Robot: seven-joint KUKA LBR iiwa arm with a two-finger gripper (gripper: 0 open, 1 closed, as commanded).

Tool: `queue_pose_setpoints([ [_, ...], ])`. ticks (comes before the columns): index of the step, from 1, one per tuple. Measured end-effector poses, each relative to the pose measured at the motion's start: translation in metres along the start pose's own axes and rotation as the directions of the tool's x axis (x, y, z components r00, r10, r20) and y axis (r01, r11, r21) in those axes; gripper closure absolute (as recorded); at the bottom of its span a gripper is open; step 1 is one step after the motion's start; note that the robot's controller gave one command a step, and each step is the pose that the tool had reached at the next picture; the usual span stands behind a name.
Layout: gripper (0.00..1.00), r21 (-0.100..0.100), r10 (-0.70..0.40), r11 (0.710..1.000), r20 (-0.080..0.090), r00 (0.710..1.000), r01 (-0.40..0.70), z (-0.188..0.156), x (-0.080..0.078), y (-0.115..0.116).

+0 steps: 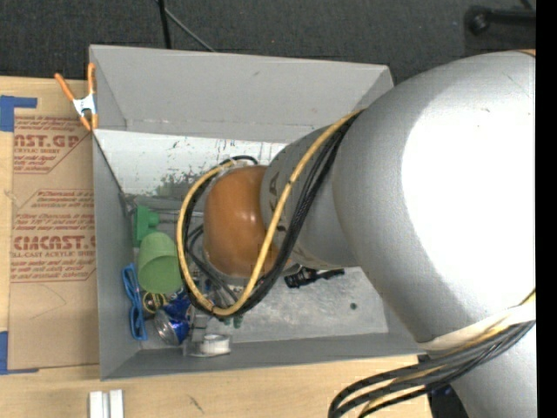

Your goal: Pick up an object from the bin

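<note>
At the bin (235, 85)'s left end, the wrist (233, 220) hangs beside a green cup (158, 264). I cannot tell the gripper's opening. Centring over one thing seems wise.

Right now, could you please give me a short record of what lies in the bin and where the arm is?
bin: grey metal, arm inside
arm: reaches in from the right
orange cover: on the wrist, over the floor's left half
cup: green, just left of the cover
heap: blue and clear bits in the near-left corner, below the cup
nearest to arm: cup and heap
</note>
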State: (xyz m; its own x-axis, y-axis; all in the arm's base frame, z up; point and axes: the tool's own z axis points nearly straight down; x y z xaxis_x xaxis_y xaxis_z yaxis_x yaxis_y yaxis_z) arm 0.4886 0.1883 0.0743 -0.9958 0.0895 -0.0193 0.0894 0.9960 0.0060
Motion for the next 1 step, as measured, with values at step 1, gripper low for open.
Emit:
queue_pose_setpoints([
  [1, 1.00, 0.001, -0.001, 1.000, -0.012, 1.000, 0.001, -0.0827, -0.0032, 0.0019],
])
